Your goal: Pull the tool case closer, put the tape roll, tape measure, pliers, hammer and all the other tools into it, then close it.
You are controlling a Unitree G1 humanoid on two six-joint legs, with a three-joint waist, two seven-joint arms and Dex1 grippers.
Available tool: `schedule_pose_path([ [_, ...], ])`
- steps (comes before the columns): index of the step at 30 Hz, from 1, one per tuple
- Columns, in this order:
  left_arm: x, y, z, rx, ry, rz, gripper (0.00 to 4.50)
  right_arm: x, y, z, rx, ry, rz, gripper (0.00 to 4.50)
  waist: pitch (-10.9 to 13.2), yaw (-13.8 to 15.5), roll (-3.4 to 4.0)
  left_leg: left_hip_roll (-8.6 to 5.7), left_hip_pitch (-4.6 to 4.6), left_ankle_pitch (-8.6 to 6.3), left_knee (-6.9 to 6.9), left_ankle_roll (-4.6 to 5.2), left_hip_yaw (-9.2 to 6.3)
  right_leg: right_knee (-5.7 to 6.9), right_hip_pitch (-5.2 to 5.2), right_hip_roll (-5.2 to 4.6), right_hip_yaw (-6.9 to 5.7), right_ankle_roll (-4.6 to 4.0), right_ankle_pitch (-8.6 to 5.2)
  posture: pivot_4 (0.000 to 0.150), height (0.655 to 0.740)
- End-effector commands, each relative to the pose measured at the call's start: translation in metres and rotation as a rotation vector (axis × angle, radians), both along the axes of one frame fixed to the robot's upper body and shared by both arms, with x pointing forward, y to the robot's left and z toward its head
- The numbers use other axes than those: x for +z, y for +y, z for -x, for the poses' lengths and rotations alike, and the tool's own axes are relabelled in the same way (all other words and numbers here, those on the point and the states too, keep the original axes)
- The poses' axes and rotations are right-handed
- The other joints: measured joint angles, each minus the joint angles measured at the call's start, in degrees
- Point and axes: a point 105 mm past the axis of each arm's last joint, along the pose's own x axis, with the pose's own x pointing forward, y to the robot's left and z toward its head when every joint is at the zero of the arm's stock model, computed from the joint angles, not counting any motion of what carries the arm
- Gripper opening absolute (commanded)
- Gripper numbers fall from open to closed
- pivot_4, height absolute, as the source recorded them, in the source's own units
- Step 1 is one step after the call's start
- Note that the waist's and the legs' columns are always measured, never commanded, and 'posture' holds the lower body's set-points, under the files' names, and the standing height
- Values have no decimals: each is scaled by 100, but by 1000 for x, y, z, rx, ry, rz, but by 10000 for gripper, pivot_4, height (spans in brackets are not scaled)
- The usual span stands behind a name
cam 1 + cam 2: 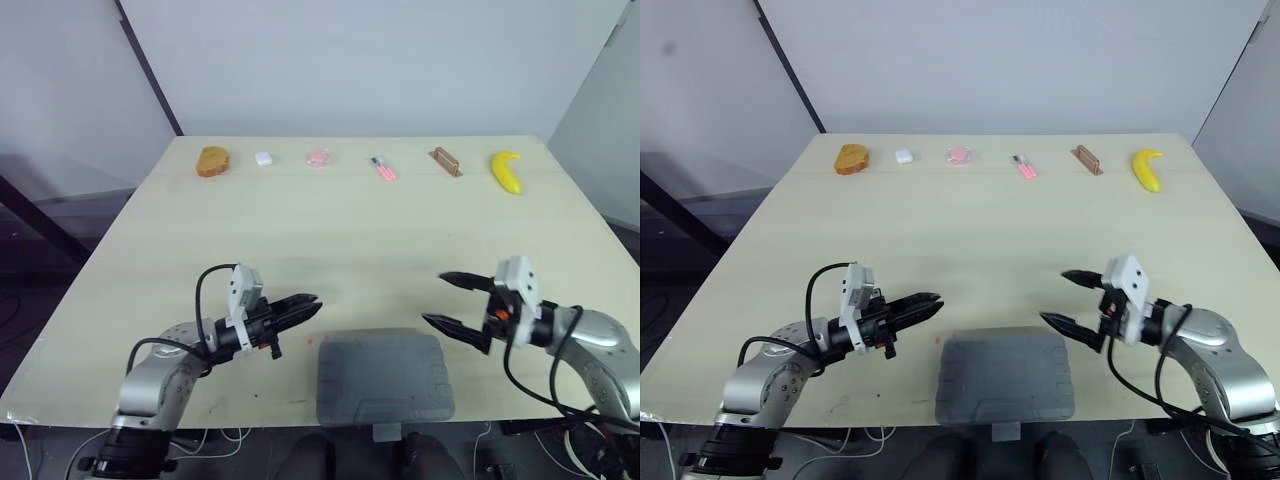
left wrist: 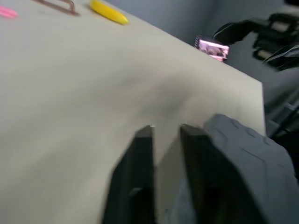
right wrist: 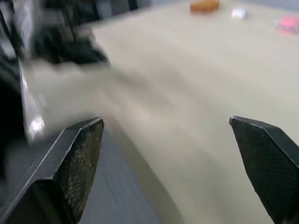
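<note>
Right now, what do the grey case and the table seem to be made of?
Grey case: probably moulded plastic, matte, judging by its rounded corners and pressed ribs. Table: pale wood or a wood-look laminate, smooth with a faint sheen; I cannot tell which.

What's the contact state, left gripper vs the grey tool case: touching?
Apart. The left eye view shows a strip of bare table between the left gripper and the tool case.

A grey plastic tool case (image 1: 382,376) lies flat with its lid down at the near edge of the pale table (image 1: 350,230), about midway along, its top ridged and corners rounded.
</note>
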Motion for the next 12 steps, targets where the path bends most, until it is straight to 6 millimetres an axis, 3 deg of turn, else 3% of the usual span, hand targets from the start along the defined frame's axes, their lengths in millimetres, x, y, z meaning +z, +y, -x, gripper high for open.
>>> schedule_pose_path([
  [1,3,27,2,56,-3,-19,29460,8,-34,7,-18,-78,32,45000,0,-9,0,3,0,0,0,0,0,0,0,0,0,0,0,1500,7400],
  [4,-3,54,14,108,43,-59,43089,-1,-71,25,-70,-37,62,45000,0,1,0,15,1,-1,-1,1,0,0,0,0,1,-1,0,1500,7400],
  [9,-15,94,31,222,103,-156,44148,-4,-115,50,-164,10,105,45000,2,4,3,19,20,-1,-3,2,4,-2,19,-6,2,0,0,1500,7400],
  [12,-21,109,33,285,135,-161,44148,0,-125,56,-207,17,106,45000,2,6,2,19,32,-2,-4,2,2,-4,30,-6,1,-1,-1,1500,7400],
])
